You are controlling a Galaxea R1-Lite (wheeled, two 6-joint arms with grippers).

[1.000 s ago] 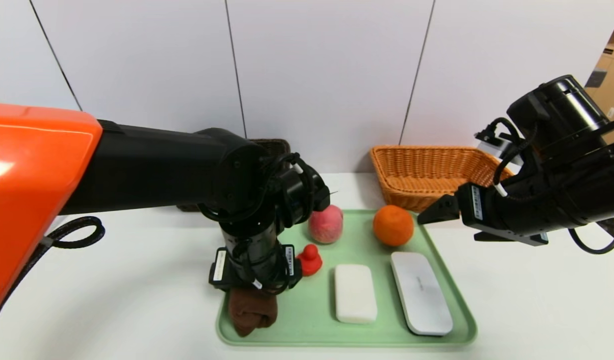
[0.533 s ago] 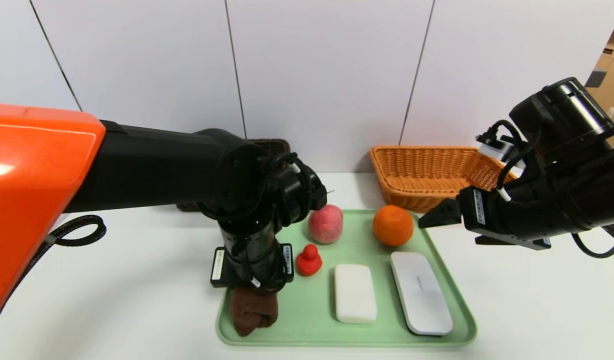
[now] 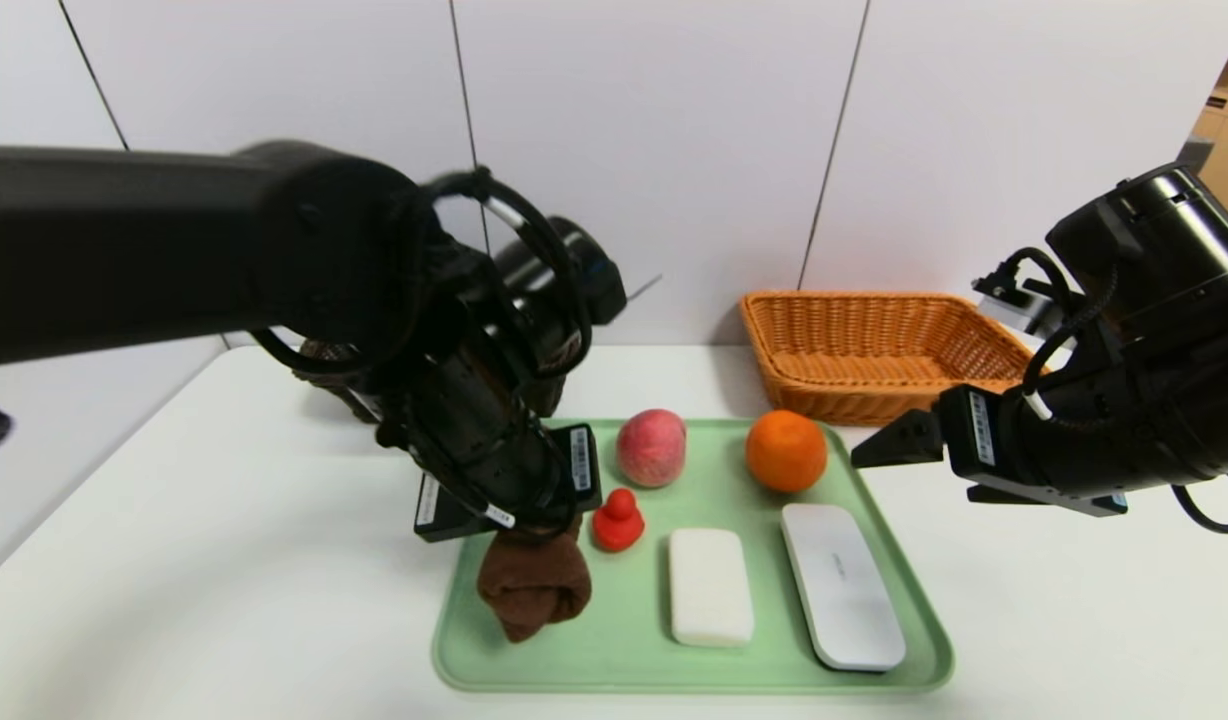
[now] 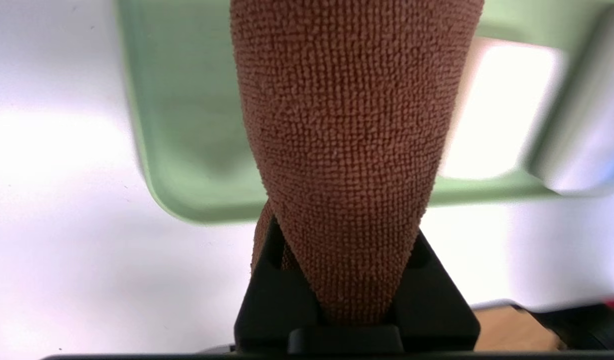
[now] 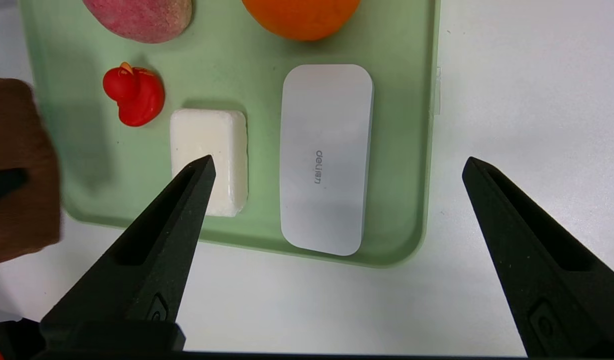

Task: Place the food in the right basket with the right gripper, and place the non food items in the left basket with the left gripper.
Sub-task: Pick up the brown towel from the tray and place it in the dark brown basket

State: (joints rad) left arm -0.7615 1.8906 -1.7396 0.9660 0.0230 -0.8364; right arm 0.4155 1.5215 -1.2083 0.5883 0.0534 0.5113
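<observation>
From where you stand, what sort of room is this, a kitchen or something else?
Probably a robot test bench, not a kitchen: a bare white table against plain white wall panels, one green tray of mixed items for sorting, and cardboard boxes stacked behind.

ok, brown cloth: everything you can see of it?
The brown cloth is a bunched, nubby microfibre-looking towel, dark reddish brown. It hangs from the left end effector, which is shut on its top, pinching it to a narrow neck. The lower bulge dangles above the green tray's left end, apparently clear of it.
</observation>
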